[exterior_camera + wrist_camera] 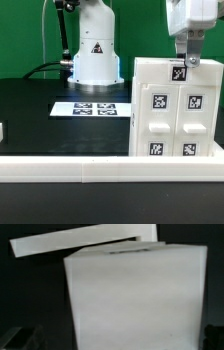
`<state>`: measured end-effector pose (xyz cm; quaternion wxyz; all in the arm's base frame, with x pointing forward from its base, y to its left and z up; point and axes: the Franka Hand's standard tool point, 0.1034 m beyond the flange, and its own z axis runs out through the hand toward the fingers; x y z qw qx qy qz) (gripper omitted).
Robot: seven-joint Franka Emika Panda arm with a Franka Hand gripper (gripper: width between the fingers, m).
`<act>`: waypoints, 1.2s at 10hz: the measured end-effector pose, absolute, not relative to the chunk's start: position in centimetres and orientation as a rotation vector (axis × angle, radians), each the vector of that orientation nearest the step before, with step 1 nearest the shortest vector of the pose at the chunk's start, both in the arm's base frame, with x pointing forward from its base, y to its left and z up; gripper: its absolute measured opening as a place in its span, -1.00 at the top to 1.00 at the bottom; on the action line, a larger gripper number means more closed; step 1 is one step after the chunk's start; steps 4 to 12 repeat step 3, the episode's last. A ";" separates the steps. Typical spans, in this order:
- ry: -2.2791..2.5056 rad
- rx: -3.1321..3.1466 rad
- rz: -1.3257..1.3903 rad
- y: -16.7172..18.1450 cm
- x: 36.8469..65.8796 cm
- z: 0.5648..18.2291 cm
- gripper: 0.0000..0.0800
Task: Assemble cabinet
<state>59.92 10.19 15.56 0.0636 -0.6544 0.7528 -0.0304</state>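
Note:
The white cabinet stands upright on the black table at the exterior view's right. It shows two front panels with small knobs and several marker tags. My gripper comes down from above onto its top edge, by a tag there. In the wrist view a broad white face of the cabinet fills the space between my fingers. My gripper is spread wide, with dark fingertips at the far corners. There is a dark gap on one side of the white piece.
The marker board lies flat mid-table. The white robot pedestal stands behind it. A white rail runs along the table's front edge. A white bar shows beyond the cabinet in the wrist view.

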 end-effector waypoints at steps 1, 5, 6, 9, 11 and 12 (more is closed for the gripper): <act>2.269 -1.979 -0.088 10.3 59.9 15.6 -0.99; 2.254 -1.996 -0.089 10.4 59.9 15.6 -0.99; 2.254 -1.996 -0.089 10.4 59.9 15.6 -0.99; 2.254 -1.996 -0.089 10.4 59.9 15.6 -0.99; 2.254 -1.996 -0.089 10.4 59.9 15.6 -0.99; 2.254 -1.996 -0.089 10.4 59.9 15.6 -0.99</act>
